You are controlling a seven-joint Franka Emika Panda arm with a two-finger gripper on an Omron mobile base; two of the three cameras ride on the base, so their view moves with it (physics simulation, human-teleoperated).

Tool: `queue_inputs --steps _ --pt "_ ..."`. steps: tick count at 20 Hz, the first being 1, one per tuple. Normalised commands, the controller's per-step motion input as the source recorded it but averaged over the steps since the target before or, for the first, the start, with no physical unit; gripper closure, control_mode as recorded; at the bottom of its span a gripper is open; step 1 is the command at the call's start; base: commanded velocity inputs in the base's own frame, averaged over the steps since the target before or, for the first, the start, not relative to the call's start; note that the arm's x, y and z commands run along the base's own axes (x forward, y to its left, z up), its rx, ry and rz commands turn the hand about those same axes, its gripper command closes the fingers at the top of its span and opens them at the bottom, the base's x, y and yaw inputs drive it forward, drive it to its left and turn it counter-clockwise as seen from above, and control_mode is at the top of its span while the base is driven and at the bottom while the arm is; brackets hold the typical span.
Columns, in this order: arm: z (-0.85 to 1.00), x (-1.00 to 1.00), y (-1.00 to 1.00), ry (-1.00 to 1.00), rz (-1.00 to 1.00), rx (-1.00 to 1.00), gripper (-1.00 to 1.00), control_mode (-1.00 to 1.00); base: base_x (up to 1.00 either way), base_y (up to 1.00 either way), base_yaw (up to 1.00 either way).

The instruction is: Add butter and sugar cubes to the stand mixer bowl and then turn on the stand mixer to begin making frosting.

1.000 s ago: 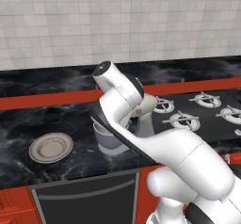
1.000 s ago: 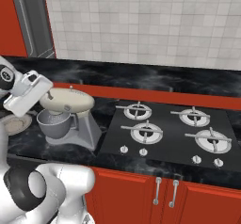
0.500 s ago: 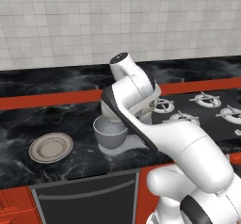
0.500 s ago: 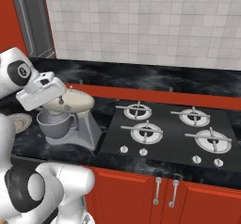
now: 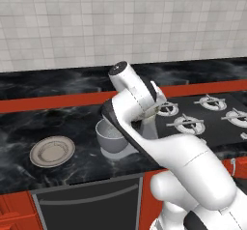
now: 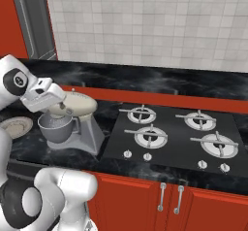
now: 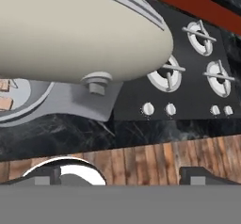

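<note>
Left base view: the white arm is bending over the stand mixer point(image 5: 144, 120), hiding most of its head. The stand mixer bowl point(image 5: 112, 136) is sitting on the mixer's base, just left of the arm's hand. A flat grey plate point(image 5: 52, 151) is lying on the dark desk point(image 5: 29, 127), well apart to the left. Stove burners point(image 5: 188, 123) are showing to the right. The fingers themselves are hidden behind the wrist here.

Right base view: the hand is hanging at the left end of the cream mixer head, right above the bowl point(image 6: 57, 127). The stand mixer point(image 6: 80, 109) is standing on the desk point(image 6: 29, 147) beside the black cooktop point(image 6: 174, 138). The plate point(image 6: 15, 125) is lying left of the bowl. Finger spread is hard to read from this side.

Hand view: the fingers point(image 7: 123, 175) are standing wide apart, gripping nothing; one fingertip point(image 7: 47, 175) is sitting at the lower left, the other at the lower right. Above them the mixer's cream head point(image 7: 80, 35) is looming close. At the far left edge, the sugar cubes point(image 7: 4, 94) are lying inside the bowl's rim point(image 7: 28, 106). Cooktop knobs point(image 7: 159, 109) are showing beyond the fingers to the right. The butter cannot be made out.
</note>
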Motion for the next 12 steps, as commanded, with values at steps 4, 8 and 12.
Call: queue_inputs --steps 4,8,12 --pt "-0.02 0.46 -0.34 -0.01 -0.03 -0.03 -1.0 -1.0 0.0 0.0 0.0" --pt "-0.01 0.37 -0.36 0.02 0.0 0.0 -1.0 -1.0 0.0 0.0 0.0" --pt "-0.17 0.12 -0.06 0.04 0.01 -0.02 -1.0 -1.0 0.0 0.0 0.0"
